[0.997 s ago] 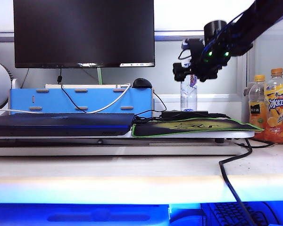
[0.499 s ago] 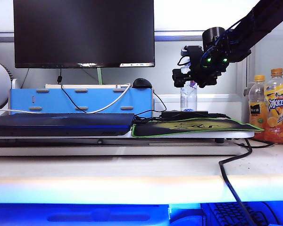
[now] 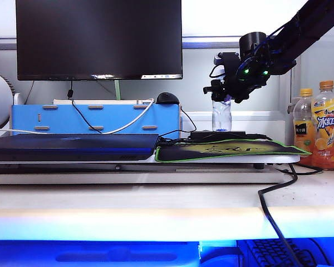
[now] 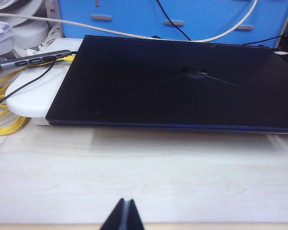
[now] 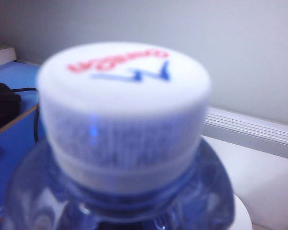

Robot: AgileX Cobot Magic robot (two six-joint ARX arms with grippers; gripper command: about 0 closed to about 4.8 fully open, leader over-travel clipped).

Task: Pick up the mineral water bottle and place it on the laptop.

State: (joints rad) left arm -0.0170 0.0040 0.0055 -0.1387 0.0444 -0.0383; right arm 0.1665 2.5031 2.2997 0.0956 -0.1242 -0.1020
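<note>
The mineral water bottle (image 3: 222,115) stands upright at the back, behind the mouse pad, right of the middle. My right gripper (image 3: 224,93) is level at the bottle's side, its fingers closed round the body below the cap. In the right wrist view the white cap (image 5: 125,103) and the clear shoulder fill the picture and hide the fingers. The laptop (image 3: 72,146) lies closed and flat on the left, with nothing on its glossy dark lid (image 4: 182,81). My left gripper (image 4: 126,213) hovers shut over the bare wooden table in front of the laptop.
A green-edged mouse pad (image 3: 228,149) lies between laptop and bottle. Two orange-capped juice bottles (image 3: 327,125) stand far right. A big monitor (image 3: 99,39), a blue box (image 3: 94,117) and a mouse (image 3: 167,98) are behind. A black cable (image 3: 273,211) crosses the table front.
My right gripper has stayed level at the bottle's side and its fingers have closed in on the body. The bottle still stands in place. The laptop has not moved.
</note>
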